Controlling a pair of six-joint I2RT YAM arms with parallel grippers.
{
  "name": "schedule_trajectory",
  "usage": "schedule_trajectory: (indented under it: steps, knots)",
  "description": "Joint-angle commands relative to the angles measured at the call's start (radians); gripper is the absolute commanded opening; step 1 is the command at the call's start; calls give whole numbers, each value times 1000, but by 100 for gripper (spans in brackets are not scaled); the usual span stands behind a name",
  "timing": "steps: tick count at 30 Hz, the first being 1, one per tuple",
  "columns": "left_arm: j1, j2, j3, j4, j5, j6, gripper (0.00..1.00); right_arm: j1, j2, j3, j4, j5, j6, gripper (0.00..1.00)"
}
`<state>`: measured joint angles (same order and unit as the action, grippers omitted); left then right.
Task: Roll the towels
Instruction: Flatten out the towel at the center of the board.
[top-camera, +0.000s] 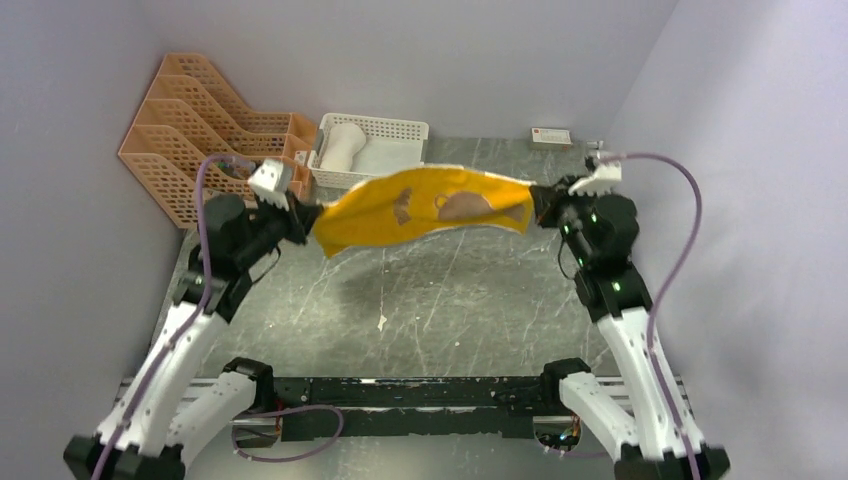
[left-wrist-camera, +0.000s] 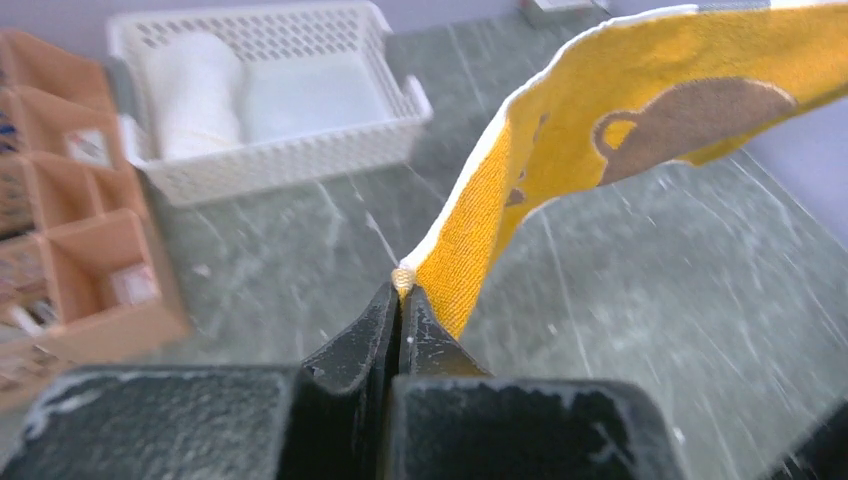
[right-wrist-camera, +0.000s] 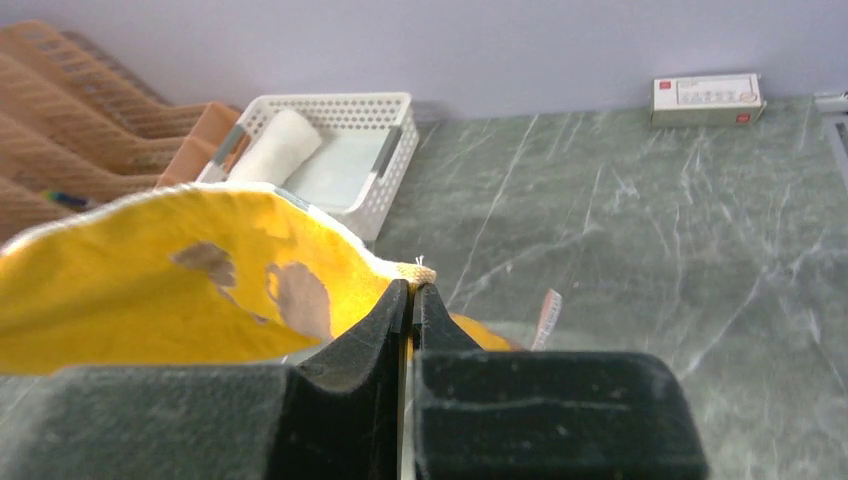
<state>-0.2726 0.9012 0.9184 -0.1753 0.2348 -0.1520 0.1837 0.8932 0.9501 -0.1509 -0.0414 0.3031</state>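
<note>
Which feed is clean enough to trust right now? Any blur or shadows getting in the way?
Top view: sharp, evenly lit; the yellow towel throws a soft shadow on the table beneath. Left wrist view: blurred, the basket and table veins soft. Right wrist view: clearest, the box at the back crisp, no glare.

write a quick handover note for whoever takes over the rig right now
Left gripper: fingers shut on one corner of the yellow towel.
Right gripper: fingers shut on the opposite corner.
The yellow towel hangs spread between the two arms, in the air above the table, not touching it.
The white towel lies rolled in the left part of the basket at the back.
Done: the white towel looks finished.
Left: lay the yellow towel flat on the table and roll it up.
</note>
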Motion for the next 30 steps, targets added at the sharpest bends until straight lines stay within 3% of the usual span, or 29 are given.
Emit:
schedule_trajectory:
  steps: [1,5,9,16,21,26,30]
  knots:
    - [-2,-239,-174,0,162,-83,7,8,-225,-76,-206,-61,52,0]
    - [-2,-405,-244,-106,148,-105,7,7,-381,-122,-287,-35,81,0]
    - [-2,-371,-265,-152,116,-117,7,7,-364,-146,-288,19,93,0]
    - [-1,56,-258,-27,51,-182,7,5,-170,-258,-108,145,161,0]
    - [1,367,-179,56,-90,-190,7,-19,85,-294,101,193,234,0]
    - [13,668,-27,152,-127,-187,7,-122,384,-286,298,175,307,0]
    - [31,927,195,124,-85,-142,14,-196,608,-204,396,132,340,0]
